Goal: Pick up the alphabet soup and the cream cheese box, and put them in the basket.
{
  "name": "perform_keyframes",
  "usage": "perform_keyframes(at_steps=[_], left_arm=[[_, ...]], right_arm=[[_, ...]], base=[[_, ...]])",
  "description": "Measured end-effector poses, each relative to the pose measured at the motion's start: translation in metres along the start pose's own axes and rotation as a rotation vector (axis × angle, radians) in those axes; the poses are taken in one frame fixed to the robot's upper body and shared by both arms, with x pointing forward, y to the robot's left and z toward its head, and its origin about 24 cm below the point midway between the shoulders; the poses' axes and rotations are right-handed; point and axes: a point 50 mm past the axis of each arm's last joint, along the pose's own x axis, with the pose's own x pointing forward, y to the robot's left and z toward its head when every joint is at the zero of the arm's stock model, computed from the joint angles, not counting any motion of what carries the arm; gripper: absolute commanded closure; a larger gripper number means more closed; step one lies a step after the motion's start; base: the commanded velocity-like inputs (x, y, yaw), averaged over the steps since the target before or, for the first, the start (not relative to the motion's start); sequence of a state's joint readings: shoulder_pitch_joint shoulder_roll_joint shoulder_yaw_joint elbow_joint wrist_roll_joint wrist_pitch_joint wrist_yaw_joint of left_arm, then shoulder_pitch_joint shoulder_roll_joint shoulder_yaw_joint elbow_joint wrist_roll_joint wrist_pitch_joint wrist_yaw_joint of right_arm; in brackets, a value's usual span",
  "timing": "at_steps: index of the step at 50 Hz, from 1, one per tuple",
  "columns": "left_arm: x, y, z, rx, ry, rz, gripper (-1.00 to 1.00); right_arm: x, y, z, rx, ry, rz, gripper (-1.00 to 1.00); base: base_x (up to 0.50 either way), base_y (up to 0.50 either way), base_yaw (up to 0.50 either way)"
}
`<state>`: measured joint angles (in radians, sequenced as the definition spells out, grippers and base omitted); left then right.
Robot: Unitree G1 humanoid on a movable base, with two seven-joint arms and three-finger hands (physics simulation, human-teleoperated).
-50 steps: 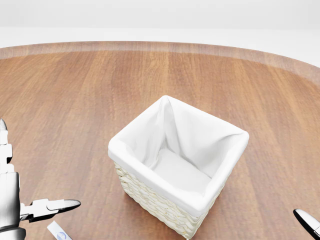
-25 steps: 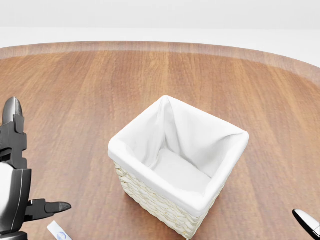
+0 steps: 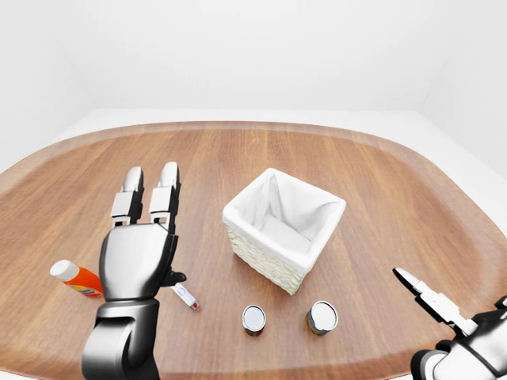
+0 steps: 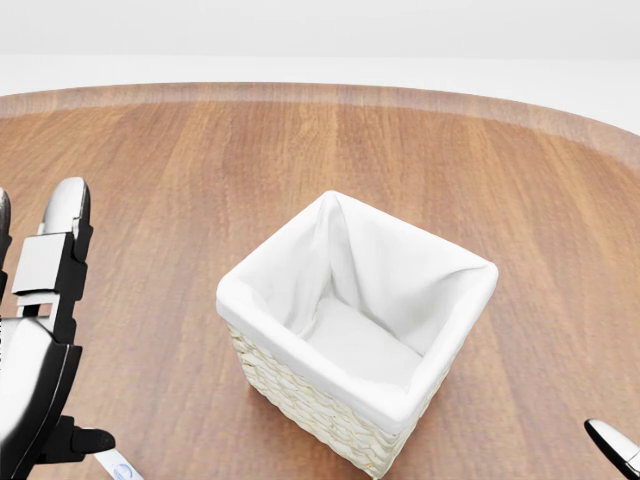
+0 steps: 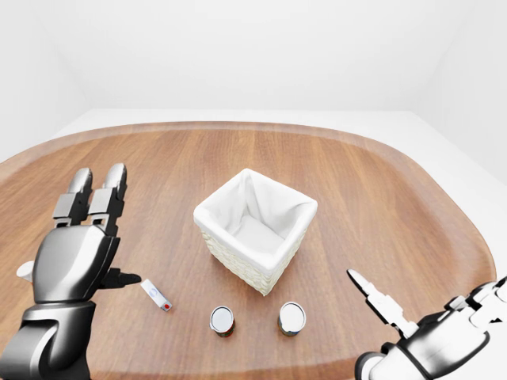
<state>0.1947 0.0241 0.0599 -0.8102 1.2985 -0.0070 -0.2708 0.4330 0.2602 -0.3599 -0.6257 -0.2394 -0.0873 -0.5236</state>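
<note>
Wood-grain surface (image 3: pixel 238 158) carries everything, and reading left to right in the left-eye view: an orange bottle (image 3: pixel 75 278) lies at the far left, then the left hand (image 3: pixel 142 237). Over the last second that hand has risen in the head view, from low fingertips at the 8 o'clock corner to two long fingers pointing toward 12 o'clock. It has lifted empty, so I judge no pick has begun. It stands upright, fingers spread and straight, thumb jutting toward 3 o'clock, gripping nothing. At its 5 o'clock lies a small flat box (image 3: pixel 185 296), possibly the cream cheese; its label is too small to read. Further right stand two cans (image 3: pixel 253 319), (image 3: pixel 322 317), one presumably the soup, both just at 6 o'clock of the basket (image 3: pixel 317 237), which holds nothing. At far right the right hand (image 3: pixel 432 301) hangs low, fingers spread, empty.
</note>
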Motion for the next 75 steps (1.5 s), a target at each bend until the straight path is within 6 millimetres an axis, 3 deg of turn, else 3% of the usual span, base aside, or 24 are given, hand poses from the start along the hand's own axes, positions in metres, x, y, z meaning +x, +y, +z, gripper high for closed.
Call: perform_keyframes(at_steps=[23, 40, 62, 75], left_arm=[[-0.011, 0.003, -0.001, 0.085, -0.001, -0.157, -1.00], [-0.021, -0.007, -0.007, 0.097, 0.044, -0.243, -1.00], [-0.033, -0.035, -0.023, 0.156, 0.103, -0.262, -1.00], [-0.047, -0.056, -0.015, 0.283, 0.032, -0.230, -1.00]], right_arm=[[0.000, 0.000, 0.000, -0.004, -0.002, -0.001, -1.00], [0.001, 0.000, -0.001, -0.013, -0.005, -0.001, -1.00], [0.000, 0.001, -0.002, -0.024, -0.002, 0.006, -1.00], [0.000, 0.001, -0.003, -0.027, 0.000, 0.008, -1.00]], base=[[0.00, 0.00, 0.00], [0.00, 0.00, 0.00], [0.00, 0.00, 0.00], [0.00, 0.00, 0.00]])
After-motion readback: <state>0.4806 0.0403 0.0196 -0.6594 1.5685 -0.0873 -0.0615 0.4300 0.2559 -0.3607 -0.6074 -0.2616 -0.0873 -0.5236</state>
